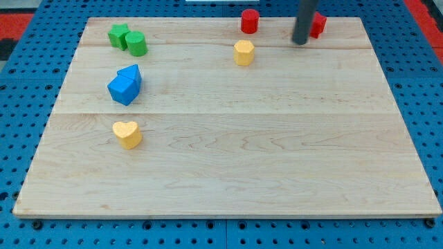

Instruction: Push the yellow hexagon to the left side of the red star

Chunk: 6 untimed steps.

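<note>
The yellow hexagon (pixel 243 52) sits near the view's top, a little right of centre. The red star (pixel 317 25) is at the top right, partly hidden behind my rod. My tip (pixel 300 42) rests on the board just left of and below the red star, well to the right of the yellow hexagon and apart from it. A red cylinder (pixel 250 21) stands at the top edge, just above the yellow hexagon.
A green block (pixel 118 34) and a green cylinder (pixel 136 43) sit together at the top left. Two blue blocks (pixel 125 85) touch each other at the left. A yellow heart (pixel 127 133) lies below them. The wooden board (pixel 228 173) rests on blue pegboard.
</note>
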### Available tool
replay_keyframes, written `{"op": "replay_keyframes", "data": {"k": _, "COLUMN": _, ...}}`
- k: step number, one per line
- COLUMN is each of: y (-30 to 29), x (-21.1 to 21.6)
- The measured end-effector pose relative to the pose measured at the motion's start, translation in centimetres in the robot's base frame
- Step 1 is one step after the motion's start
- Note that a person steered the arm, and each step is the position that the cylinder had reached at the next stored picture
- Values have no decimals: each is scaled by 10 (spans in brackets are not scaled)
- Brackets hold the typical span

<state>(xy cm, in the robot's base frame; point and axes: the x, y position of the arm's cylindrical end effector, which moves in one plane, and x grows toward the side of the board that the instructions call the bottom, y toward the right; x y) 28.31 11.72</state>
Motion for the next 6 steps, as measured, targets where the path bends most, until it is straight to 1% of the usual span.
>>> {"op": "replay_keyframes", "data": {"k": 1, "y": -59, "x": 56}}
{"op": "replay_keyframes", "data": {"k": 2, "y": -90, "x": 58}}
{"op": "replay_keyframes", "data": {"k": 3, "y": -90, "x": 7}}
{"op": "replay_keyframes", "data": {"k": 4, "y": -22, "x": -11}}
{"op": "replay_keyframes", "data": {"k": 5, "y": 5, "x": -20}}
{"op": "replay_keyframes", "data": {"k": 6, "y": -118, "x": -16}}
